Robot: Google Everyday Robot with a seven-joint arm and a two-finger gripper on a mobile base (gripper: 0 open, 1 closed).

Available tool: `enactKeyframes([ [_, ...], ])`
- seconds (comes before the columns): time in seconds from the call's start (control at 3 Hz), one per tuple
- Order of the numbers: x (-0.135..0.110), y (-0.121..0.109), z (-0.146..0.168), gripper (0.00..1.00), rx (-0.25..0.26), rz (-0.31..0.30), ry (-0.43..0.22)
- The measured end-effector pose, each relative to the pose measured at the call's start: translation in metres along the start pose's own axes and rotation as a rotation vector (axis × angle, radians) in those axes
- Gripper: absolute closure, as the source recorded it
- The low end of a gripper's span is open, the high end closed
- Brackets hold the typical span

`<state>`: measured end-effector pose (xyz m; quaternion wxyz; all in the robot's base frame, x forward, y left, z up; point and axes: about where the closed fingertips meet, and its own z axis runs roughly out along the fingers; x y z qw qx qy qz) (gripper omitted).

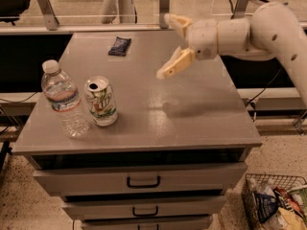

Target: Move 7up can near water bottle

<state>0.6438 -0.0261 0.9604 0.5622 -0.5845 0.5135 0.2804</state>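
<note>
The 7up can (101, 101) stands upright on the grey cabinet top (192, 114) at the front left, silver-white with green lettering. The water bottle (64, 99) stands upright just to its left, clear with a white cap; a narrow gap shows between them. My gripper (169, 46) is raised above the table's middle right, well away from the can, up and to the right of it. Its two yellowish fingers are spread apart and hold nothing.
A flat dark-blue snack packet (119, 46) lies near the back of the top. Drawers with black handles (143, 181) sit below. A wire basket of packets (276, 204) stands on the floor at the right. A railing runs behind the cabinet.
</note>
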Motion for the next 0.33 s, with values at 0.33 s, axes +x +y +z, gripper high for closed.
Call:
enactKeyframes([
  [0.33, -0.0189, -0.0223, -0.0183, 0.0, 0.054, -0.033, -0.019],
])
